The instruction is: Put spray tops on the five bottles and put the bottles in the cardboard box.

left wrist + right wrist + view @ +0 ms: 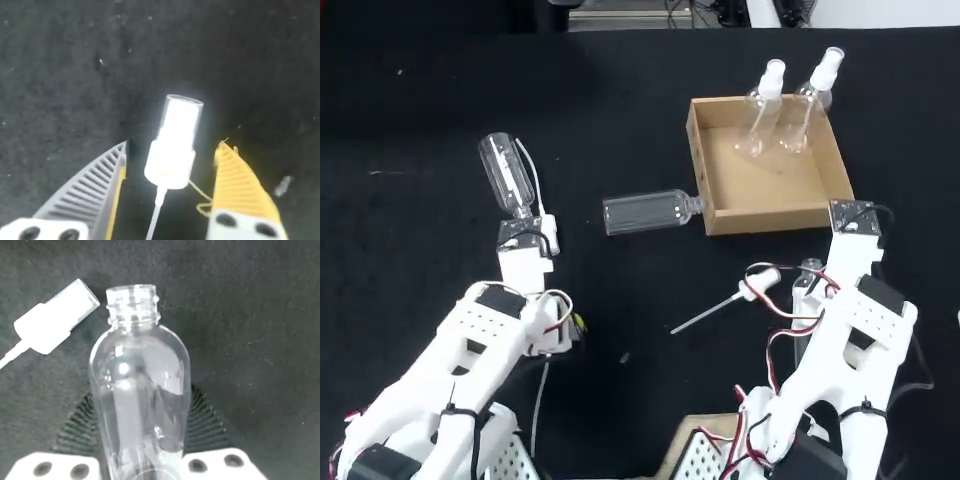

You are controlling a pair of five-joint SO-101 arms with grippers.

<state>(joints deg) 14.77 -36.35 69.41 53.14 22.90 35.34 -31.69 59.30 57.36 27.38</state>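
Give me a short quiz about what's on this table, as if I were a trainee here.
1. How many bottles lean inside the cardboard box?
2. True or false: the bottle lying beside the box wears a spray top.
3. The right gripper holds: A) a loose spray top; B) a bare-necked bottle; C) nothing.
Key: 1. Two capped bottles. 2. False, its neck is bare. 3. B.
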